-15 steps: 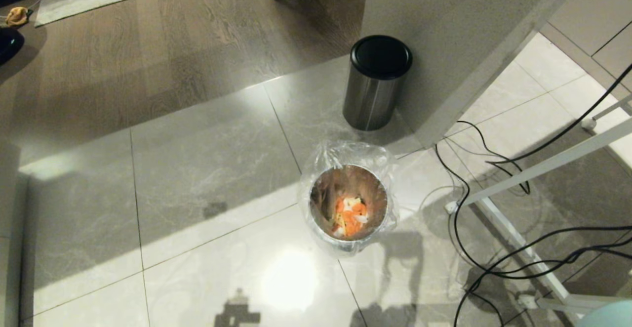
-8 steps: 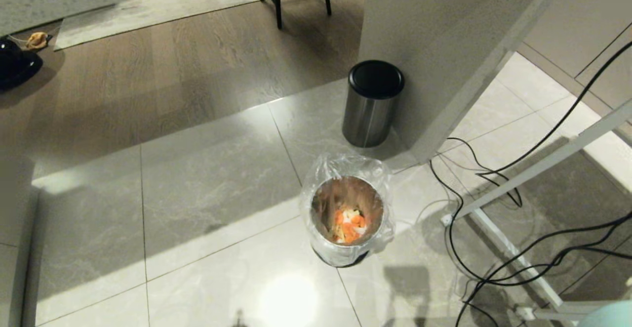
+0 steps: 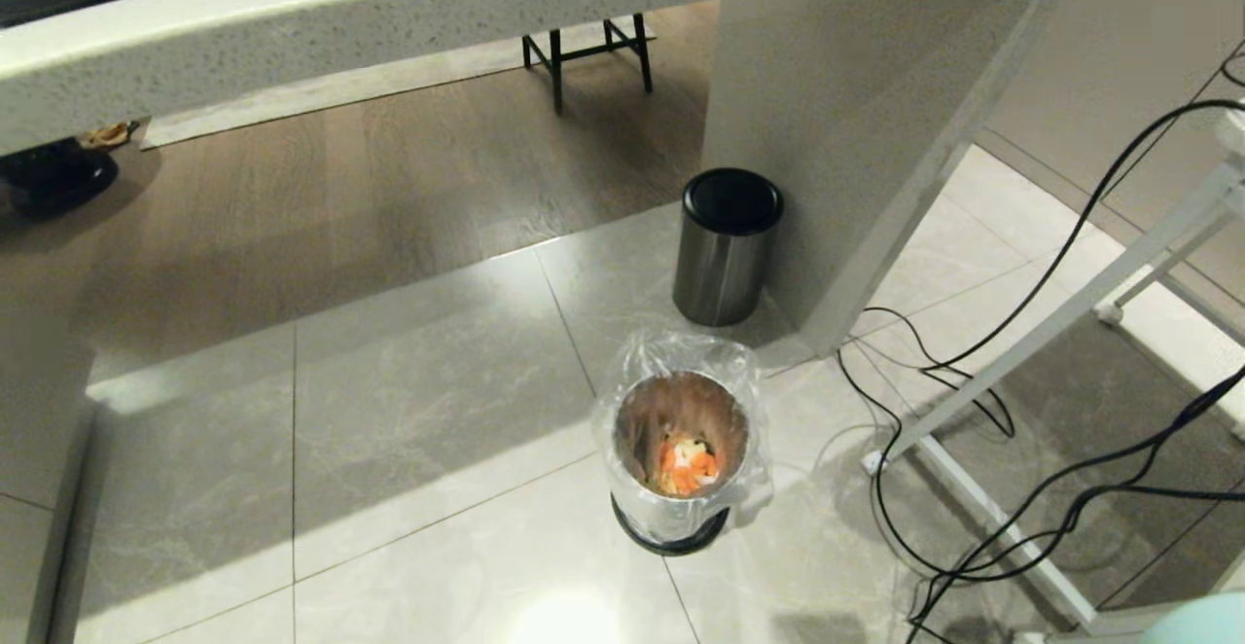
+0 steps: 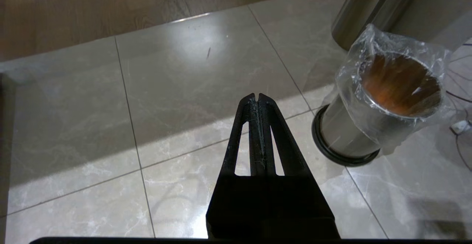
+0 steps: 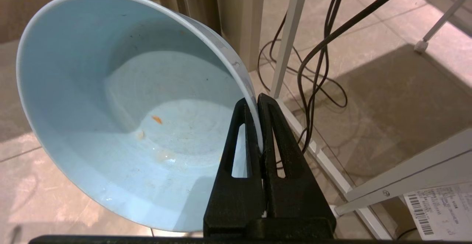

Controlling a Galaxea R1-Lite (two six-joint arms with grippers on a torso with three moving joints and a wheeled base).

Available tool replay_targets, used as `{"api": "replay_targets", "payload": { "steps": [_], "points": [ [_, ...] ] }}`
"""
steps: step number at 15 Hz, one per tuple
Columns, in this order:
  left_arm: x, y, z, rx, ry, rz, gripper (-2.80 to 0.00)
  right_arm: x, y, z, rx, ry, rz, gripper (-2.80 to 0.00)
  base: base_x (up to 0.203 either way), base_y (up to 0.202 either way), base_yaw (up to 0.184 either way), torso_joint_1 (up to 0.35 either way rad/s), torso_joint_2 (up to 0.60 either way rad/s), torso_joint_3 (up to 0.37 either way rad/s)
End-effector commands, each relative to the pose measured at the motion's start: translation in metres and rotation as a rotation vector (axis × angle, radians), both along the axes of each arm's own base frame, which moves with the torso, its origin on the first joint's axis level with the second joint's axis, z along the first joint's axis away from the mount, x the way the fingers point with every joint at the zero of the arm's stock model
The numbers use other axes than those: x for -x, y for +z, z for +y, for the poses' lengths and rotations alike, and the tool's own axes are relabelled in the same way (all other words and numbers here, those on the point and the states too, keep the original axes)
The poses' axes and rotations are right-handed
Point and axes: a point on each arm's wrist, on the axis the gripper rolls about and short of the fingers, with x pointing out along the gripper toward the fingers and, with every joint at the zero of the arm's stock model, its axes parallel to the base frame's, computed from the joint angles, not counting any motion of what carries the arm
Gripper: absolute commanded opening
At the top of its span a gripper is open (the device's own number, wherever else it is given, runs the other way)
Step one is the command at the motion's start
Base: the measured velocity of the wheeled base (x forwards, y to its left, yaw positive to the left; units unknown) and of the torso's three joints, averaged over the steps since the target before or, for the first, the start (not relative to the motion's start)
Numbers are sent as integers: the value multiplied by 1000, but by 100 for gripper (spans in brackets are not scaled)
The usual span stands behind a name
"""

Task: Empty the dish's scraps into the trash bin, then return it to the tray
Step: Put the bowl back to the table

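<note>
Two matte black plastic grippers are seen: left gripper (image 4: 257, 98) and right gripper (image 5: 252, 102), each with tapered wedge-shaped fingers (image 4: 271, 140), slotted by long triangular cutouts, on a blocky black base.

text: none legible | white label (image 5: 438, 209) (barcode, print too small)

- Two bins: one trash bin (image 3: 681, 449) lined with a clear bag at 6 o'clock; one steel bin (image 3: 725, 247) with a black lid at 12 o'clock of it.
- One pale-blue dish (image 5: 125, 111).
- Two robot hands: left hand (image 4: 257, 98), right hand (image 5: 257, 100).
- One stool (image 3: 584, 51), far off.
</note>
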Motion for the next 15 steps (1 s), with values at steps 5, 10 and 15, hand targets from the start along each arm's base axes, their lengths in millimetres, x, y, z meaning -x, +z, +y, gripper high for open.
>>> {"api": "replay_targets", "payload": {
  "steps": [5,10,15],
  "points": [
    [0,0,0,0,2,2,-280,0,0,0,0,0,0,-280,0,0,0,0,3,200],
    [0,0,0,1,3,0,-280,0,0,0,0,0,0,-280,0,0,0,0,2,156],
    [0,0,0,1,2,1,-280,0,0,0,0,0,0,-280,0,0,0,2,2,26]
  ]
}}
